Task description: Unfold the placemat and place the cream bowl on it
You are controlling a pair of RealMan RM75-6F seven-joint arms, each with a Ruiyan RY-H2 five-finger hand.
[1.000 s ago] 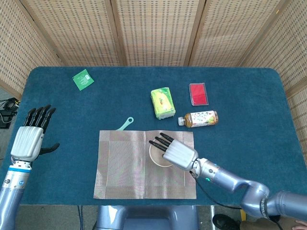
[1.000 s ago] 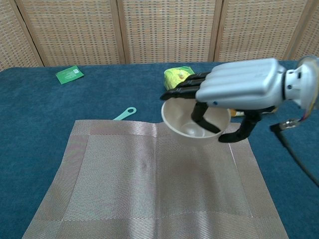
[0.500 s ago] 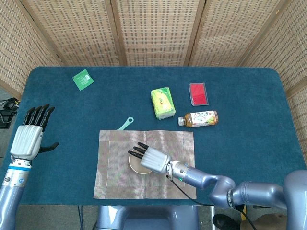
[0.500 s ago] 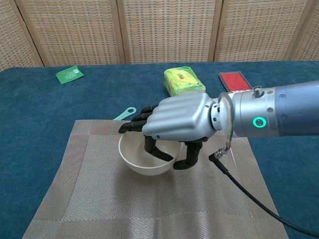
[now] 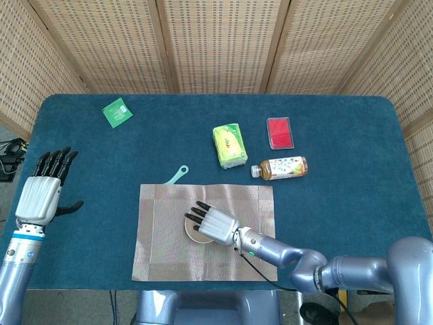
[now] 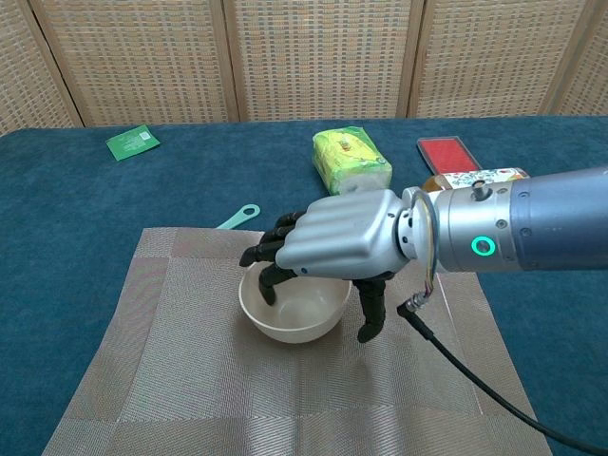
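Worktop: dark blue felt-like cover.
Placemat: woven beige, darker border, lies unfolded and flat; that step reads done.
Cream bowl: smooth, round, sits near placemat centre.
My right hand: fingers hooked over bowl rim, thumb outside, no longer grasping it.
Next, I judge: lift clear without tipping bowl.
Left hand: spread, idle, holding nothing.

Right hand arched; left hand spread.

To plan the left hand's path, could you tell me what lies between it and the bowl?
In the head view, only bare blue table and the placemat's left part separate the left hand from the bowl.
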